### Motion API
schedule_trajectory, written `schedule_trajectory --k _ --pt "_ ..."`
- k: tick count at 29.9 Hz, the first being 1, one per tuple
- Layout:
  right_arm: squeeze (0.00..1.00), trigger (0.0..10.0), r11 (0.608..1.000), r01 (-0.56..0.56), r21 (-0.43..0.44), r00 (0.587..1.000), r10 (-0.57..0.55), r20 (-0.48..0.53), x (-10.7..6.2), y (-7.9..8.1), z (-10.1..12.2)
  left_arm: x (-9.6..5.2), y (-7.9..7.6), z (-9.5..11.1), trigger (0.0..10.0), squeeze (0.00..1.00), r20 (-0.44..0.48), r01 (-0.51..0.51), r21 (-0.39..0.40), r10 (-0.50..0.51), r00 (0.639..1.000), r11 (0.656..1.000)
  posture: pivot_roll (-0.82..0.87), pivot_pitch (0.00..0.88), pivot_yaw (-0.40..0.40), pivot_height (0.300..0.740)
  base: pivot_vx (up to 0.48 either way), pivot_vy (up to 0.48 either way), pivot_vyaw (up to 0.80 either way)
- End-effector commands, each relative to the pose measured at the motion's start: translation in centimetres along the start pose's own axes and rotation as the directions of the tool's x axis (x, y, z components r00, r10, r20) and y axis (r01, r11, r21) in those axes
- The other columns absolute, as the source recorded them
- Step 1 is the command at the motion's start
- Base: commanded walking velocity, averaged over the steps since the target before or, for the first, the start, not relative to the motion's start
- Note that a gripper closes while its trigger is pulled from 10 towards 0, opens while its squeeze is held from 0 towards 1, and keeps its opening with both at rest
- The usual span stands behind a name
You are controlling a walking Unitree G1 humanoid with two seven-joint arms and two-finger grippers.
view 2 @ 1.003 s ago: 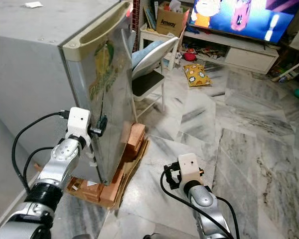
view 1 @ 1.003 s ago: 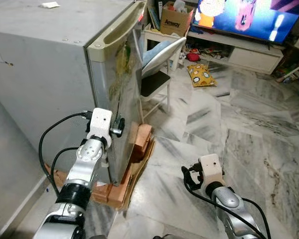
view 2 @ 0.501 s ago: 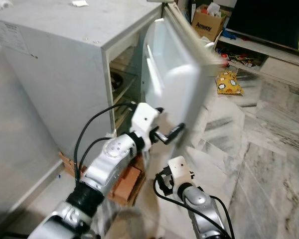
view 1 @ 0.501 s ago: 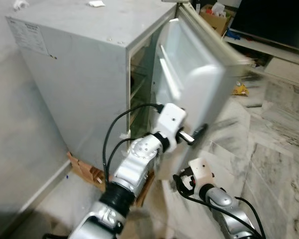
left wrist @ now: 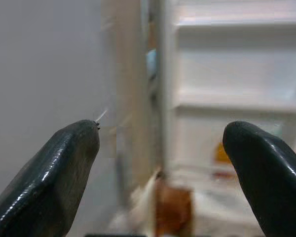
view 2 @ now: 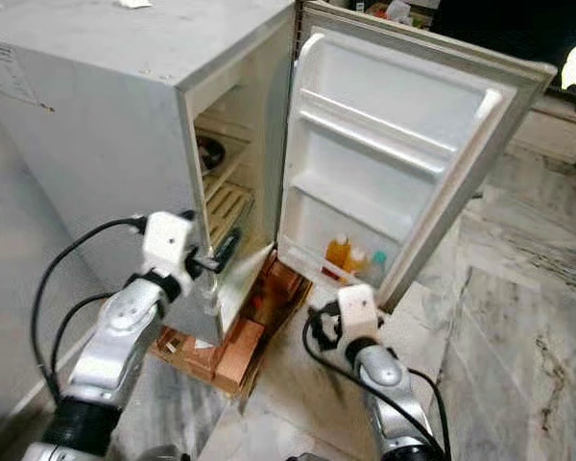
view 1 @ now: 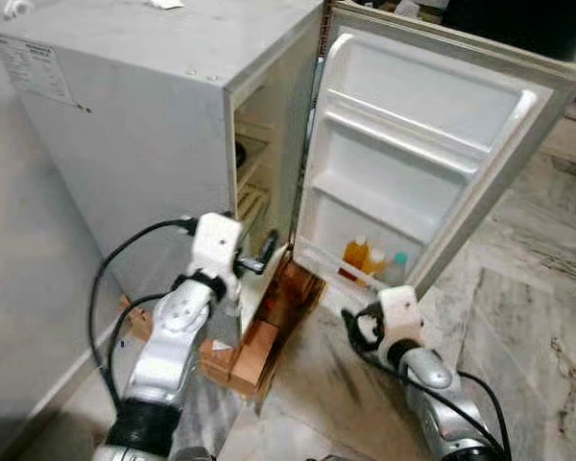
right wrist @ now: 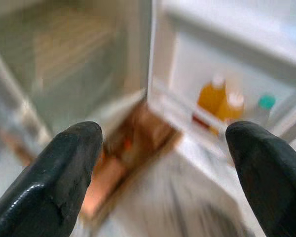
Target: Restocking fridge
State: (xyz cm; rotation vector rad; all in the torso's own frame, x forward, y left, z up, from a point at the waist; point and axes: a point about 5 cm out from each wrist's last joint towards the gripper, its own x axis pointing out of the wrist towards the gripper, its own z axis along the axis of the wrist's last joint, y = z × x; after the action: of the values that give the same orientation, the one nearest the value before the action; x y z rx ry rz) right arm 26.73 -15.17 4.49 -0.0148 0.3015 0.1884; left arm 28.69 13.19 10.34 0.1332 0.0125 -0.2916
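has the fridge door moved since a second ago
Yes. The fridge door has swung wide open away from the fridge cabinet, its inner shelves and bottles now facing the camera; a second ago it lay shut against the cabinet front.

I see the fridge (view 1: 163,106) cased in matt grey painted metal, its top dull and lightly scuffed. The open door (view 2: 389,163) shows a smooth, glossy white plastic liner. Under the cabinet sit rough reddish bricks (view 1: 254,351) on what looks like brown cardboard, though blur makes that uncertain. The floor (view 1: 528,317) is polished, veined marble. My left gripper (left wrist: 163,168) has shiny black fingers.
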Motion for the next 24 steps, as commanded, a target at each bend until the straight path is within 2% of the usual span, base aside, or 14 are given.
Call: schedule_trajectory --k 1,2,3,5,8,9,11,12,13,16,19,22,24 --pt "0.00 10.0 0.999 0.033 0.007 0.997 -0.033 0.073 0.1 -0.6 1.5 -0.4 0.3 0.2 10.0 0.00 0.010 -0.042 -0.019 0.042 0.999 0.999 0.12 0.000 -0.081 0.740 0.000 -0.472 0.00" --pt "0.00 10.0 0.999 0.033 0.007 0.997 -0.033 0.073 0.1 -0.6 1.5 -0.4 0.3 0.2 10.0 0.00 0.010 -0.042 -0.019 0.042 0.999 0.999 0.12 0.000 -0.081 0.740 0.000 -0.472 0.00" --pt "0.00 10.0 0.998 0.054 -0.032 0.996 -0.051 0.078 0.3 -0.7 1.8 -0.9 0.6 -0.1 10.0 0.00 0.004 -0.080 -0.018 0.080 0.997 0.997 0.12 0.000 -0.084 0.740 0.000 -0.465 0.00" --pt "0.00 10.0 0.994 0.056 -0.093 0.996 -0.050 0.076 0.4 -0.7 1.8 -1.3 0.6 -0.1 10.0 0.00 0.018 -0.097 0.035 0.097 0.995 0.995 0.13 0.000 -0.084 0.740 0.000 -0.461 0.00" --pt "0.00 10.0 0.993 0.061 -0.103 0.993 -0.050 0.108 0.5 -0.8 2.4 -1.7 0.5 0.0 10.0 0.00 0.016 -0.120 0.033 0.119 0.993 0.992 0.13 0.000 -0.089 0.740 0.000 -0.447 0.00" --pt "0.00 10.0 0.987 0.081 -0.140 0.991 -0.065 0.115 0.6 -1.1 2.7 -1.9 0.6 0.1 10.0 0.00 0.014 -0.138 0.038 0.137 0.990 0.990 0.14 0.000 -0.091 0.740 0.000 -0.442 0.00" --pt "0.00 10.0 0.978 0.079 -0.193 0.996 -0.069 0.059 1.0 -1.1 2.2 -2.1 0.7 0.1 10.0 0.00 0.007 -0.157 0.045 0.156 0.988 0.987 0.14 0.003 -0.090 0.740 0.000 -0.439 0.00" --pt "0.00 10.0 0.979 0.069 -0.192 0.997 -0.061 0.046 1.2 -0.8 2.1 -2.2 0.6 -0.1 10.0 0.00 -0.006 -0.166 0.046 0.167 0.986 0.985 0.14 0.003 -0.090 0.740 0.000 -0.435 0.00" --pt "0.00 10.0 0.982 0.066 -0.178 0.997 -0.056 0.060 1.2 -0.7 2.3 -2.3 0.6 -0.2 10.0 0.00 -0.011 -0.166 0.043 0.167 0.986 0.985 0.14 0.003 -0.089 0.740 0.000 -0.435 0.00" --pt "0.00 10.0 0.964 0.093 -0.251 0.992 -0.067 0.110 1.3 -0.2 2.8 -2.5 0.0 -0.6 10.0 0.00 -0.023 -0.146 0.041 0.147 0.989 0.989 0.13 0.003 -0.086 0.740 0.283 -0.384 0.00" --pt "0.00 10.0 0.983 0.082 -0.163 0.991 -0.063 0.116 1.2 0.3 2.6 -2.4 -0.6 -0.5 10.0 0.00 -0.020 -0.138 0.029 0.139 0.990 0.990 0.13 0.001 -0.085 0.740 0.340 -0.334 0.00" --pt "0.00 10.0 0.984 0.028 -0.174 0.994 -0.010 0.105 1.0 0.6 2.6 -2.2 -0.9 -0.4 10.0 0.00 -0.020 -0.135 0.031 0.135 0.991 0.990 0.12 0.002 -0.084 0.740 0.359 -0.315 0.00" --pt "0.00 10.0 0.988 0.047 -0.149 0.992 -0.029 0.122 1.0 0.5 2.9 -2.1 -1.0 -0.4 10.0 0.00 -0.022 -0.133 0.030 0.133 0.991 0.991 0.12 0.001 -0.083 0.740 0.362 -0.313 0.00"
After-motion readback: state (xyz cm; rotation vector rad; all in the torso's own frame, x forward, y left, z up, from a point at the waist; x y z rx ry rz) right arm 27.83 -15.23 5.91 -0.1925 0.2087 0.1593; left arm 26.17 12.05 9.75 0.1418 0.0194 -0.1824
